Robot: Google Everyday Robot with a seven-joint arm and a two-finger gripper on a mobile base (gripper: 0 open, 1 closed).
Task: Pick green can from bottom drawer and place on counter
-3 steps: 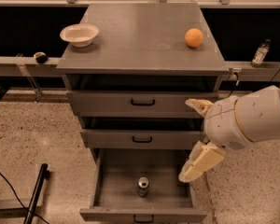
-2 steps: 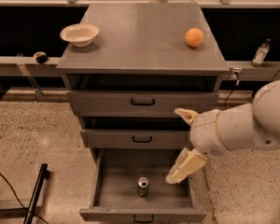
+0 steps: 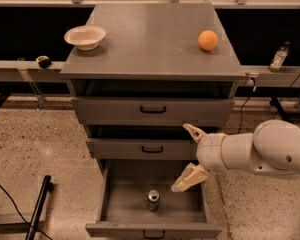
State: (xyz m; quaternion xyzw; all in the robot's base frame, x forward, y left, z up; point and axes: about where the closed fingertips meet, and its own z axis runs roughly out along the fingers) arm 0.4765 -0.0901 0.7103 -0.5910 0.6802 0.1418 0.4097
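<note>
This looks like a robot test lab. A grey metal drawer cabinet [image 3: 115, 112] stands alone on a speckled stone floor [image 3: 40, 144], and metal rails [image 3: 15, 72] run behind it. The gripper [image 3: 187, 159] hangs open above the right edge of the pulled-out bottom drawer [image 3: 125, 204].

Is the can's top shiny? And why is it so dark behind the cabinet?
Camera view: yes, the green can's silver top glints inside the dim bottom drawer; the counter is evenly lit, with soft shadows by the bowl and orange; the space behind looks black, seemingly unlit; the open gripper shows pale above the drawer's right side.
</note>
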